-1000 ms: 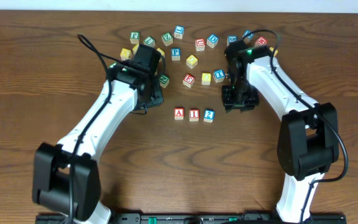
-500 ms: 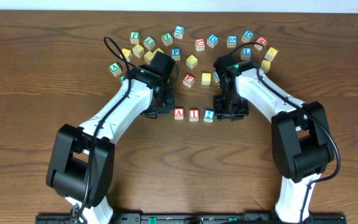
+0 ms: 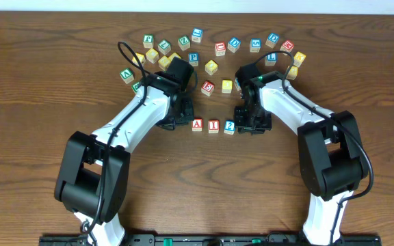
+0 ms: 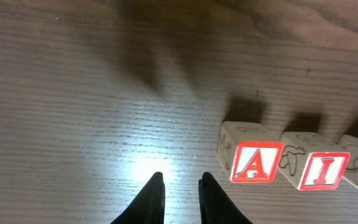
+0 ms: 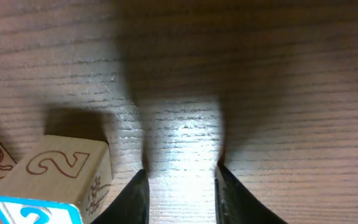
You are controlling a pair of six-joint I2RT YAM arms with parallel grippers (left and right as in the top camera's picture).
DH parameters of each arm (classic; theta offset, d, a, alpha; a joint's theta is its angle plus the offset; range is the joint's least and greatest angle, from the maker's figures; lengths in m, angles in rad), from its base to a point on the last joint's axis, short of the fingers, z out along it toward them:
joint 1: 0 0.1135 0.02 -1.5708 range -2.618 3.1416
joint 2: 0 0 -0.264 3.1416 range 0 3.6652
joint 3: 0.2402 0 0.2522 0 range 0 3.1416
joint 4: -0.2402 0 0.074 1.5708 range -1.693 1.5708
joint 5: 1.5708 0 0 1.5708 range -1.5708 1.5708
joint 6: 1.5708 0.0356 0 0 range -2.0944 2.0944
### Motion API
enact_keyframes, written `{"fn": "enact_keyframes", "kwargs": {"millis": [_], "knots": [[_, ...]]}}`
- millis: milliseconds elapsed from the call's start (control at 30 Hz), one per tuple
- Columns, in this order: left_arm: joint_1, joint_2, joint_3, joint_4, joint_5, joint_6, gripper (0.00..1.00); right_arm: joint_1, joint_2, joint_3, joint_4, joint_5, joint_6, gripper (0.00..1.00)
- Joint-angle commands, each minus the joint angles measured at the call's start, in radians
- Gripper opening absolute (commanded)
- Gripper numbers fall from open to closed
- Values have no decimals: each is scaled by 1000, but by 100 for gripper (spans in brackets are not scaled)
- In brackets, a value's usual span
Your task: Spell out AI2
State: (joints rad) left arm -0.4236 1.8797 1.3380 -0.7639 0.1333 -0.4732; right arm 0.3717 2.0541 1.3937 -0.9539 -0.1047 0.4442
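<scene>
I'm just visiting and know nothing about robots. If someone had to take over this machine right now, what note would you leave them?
Left gripper: empty, fingers only slightly apart, low over the table, just left of the A block.
Right gripper: open, empty, just right of the 2 block.
Blocks: the A block, I block and 2 block stand in a row reading AI2. Spare blocks lie scattered behind.
Done: the spelling looks complete.
Left: probably to push the A and 2 blocks inward to close up the row.
</scene>
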Motion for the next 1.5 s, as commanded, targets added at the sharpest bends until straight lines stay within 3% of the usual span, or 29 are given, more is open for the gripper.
{"fn": "enact_keyframes", "kwargs": {"millis": [0,467,567,933,1467], "knots": [[-11,11,-8,3,17,5,19,4,-6,-16,12,-11,16,28],[-25,12,-8,3,-10,5,19,28,-6,-16,44,-15,16,24],[-25,12,-8,3,-10,6,13,35,-6,-16,49,-23,16,23],[-25,97,-8,7,-9,5,12,49,-6,-16,97,-45,16,24],[-25,125,-8,90,96,88,8,49,-6,-16,107,-45,16,24]]}}
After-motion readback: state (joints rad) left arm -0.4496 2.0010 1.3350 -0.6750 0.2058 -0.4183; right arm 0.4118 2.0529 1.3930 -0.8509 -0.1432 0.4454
